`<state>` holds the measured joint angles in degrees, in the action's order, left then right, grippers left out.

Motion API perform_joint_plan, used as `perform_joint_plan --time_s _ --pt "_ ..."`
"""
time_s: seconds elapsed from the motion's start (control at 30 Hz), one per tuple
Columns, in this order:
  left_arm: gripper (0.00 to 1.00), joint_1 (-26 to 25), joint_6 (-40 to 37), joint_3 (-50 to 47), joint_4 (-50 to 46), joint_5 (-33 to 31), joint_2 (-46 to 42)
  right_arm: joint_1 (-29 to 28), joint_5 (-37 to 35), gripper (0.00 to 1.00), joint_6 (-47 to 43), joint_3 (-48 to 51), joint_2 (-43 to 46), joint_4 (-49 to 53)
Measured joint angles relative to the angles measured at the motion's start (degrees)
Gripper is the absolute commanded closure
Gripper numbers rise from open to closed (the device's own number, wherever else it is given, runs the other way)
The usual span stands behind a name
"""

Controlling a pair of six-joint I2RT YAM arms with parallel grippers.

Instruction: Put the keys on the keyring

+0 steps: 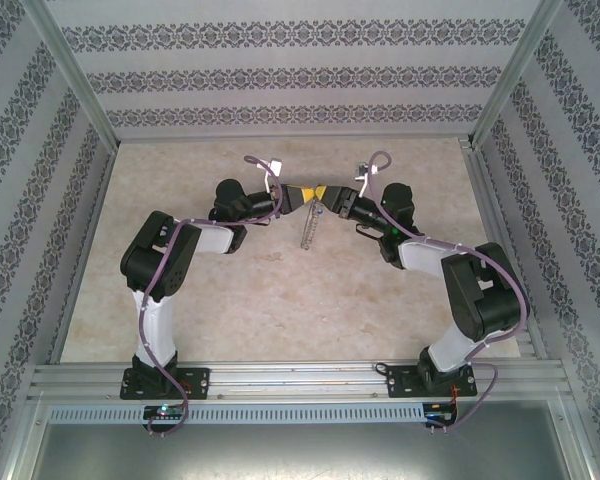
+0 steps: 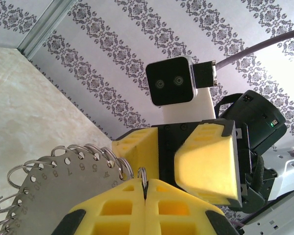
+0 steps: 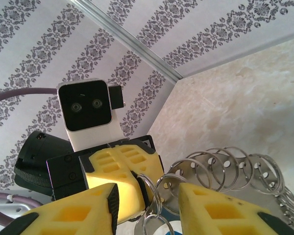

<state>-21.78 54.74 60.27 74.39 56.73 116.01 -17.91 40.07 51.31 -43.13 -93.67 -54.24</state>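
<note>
The keyring (image 2: 54,193) (image 1: 308,232) is a flat metal disc with numbered holes that carries several split rings. It hangs below the two grippers in the top view. My left gripper (image 2: 146,188) is shut on one thin split ring (image 2: 144,175), which sticks up from between its yellow pads. My right gripper (image 3: 148,191) faces it, open, with a finger on either side of that ring (image 3: 157,193) and touching neither side. A sliver of bright blue (image 3: 174,233) at the bottom edge of the right wrist view looks like the head of the keys; the rest is hidden.
Both arms meet tip to tip above the middle of the beige table (image 1: 280,300). Patterned walls stand on three sides, with a metal rail (image 1: 280,375) along the near edge. The right gripper's yellow fingers (image 2: 206,161) sit right in front of the left one.
</note>
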Motion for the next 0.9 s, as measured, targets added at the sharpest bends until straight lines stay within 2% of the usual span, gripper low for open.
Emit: perform_joint_plan --time_s 0.23,0.57,0.73,0.9 --pt "1.00 0.00 -0.02 -0.02 0.00 0.00 0.00 -0.72 0.00 0.70 -0.02 -0.81 -0.66 -0.15" --pt "1.00 0.04 0.02 -0.02 0.24 -0.22 -0.02 -0.68 -0.42 1.00 -0.11 -0.87 -0.76 0.02" --pt "1.00 0.09 0.02 -0.04 0.24 -0.26 -0.02 -0.61 -0.39 1.00 -0.02 -0.98 -1.01 -0.09" --pt "0.83 0.09 -0.17 -0.09 0.04 -0.46 -0.15 -0.02 1.07 1.00 -0.22 -1.51 -1.68 -0.42"
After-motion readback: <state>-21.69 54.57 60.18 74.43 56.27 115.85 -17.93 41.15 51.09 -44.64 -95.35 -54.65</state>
